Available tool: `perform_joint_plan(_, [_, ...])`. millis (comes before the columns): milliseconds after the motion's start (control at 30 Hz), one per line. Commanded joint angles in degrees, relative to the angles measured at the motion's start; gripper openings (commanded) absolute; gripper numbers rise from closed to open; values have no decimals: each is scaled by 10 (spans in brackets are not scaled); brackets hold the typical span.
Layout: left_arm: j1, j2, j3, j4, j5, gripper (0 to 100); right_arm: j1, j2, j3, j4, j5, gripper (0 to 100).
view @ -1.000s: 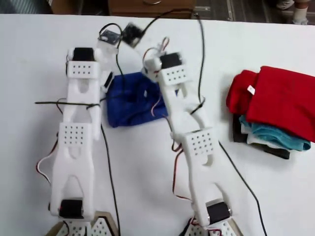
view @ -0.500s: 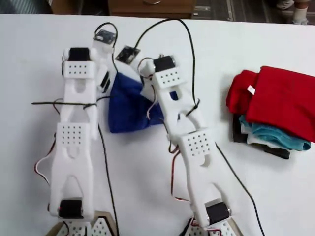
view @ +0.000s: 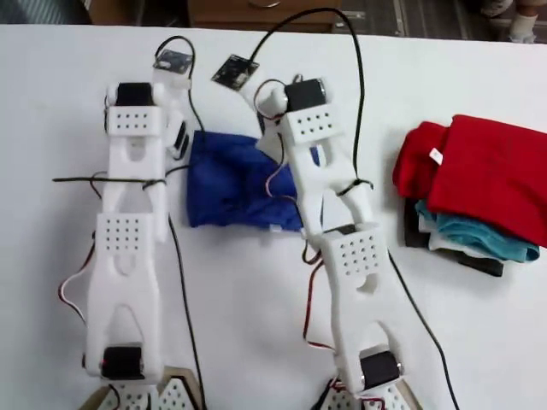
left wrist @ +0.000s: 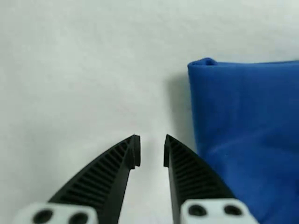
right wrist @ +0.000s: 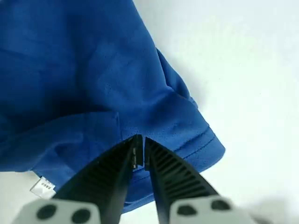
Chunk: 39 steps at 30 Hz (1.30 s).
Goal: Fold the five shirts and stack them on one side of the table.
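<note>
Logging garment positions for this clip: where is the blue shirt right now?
In the high view, the blue shirt lies on the table between the two arms, left of the stack of folded shirts; the left gripper sits off one edge.

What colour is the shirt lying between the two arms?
Blue shirt; right wrist view shows it best.

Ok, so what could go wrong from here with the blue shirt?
The left gripper is open over bare table beside the blue shirt, so closing there might catch nothing. The shirt lies rumpled, not squarely folded, and could come undone when carried. The stack it would probably join is uneven, so it might slide off.
</note>
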Motion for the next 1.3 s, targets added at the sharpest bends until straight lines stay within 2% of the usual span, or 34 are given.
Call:
perform_joint_plan(0, [-7,-10,-23,-10,2,109,0,-54,17,5,0,21])
perform_joint_plan(300, [-71,-10,-23,-11,4,109,0,-61,135,6,0,21])
perform_joint_plan(600, [-112,-6,-23,-11,3,109,7,-180,190,6,2,21])
perform_joint_plan(800, [-113,-8,-23,-11,3,109,-31,-195,275,-4,2,21])
perform_joint_plan(1033, [-126,-5,-22,-7,3,109,-97,-188,281,-115,-3,21])
perform_joint_plan(1267, [-161,-5,-22,-7,0,109,-99,-114,277,-127,0,21])
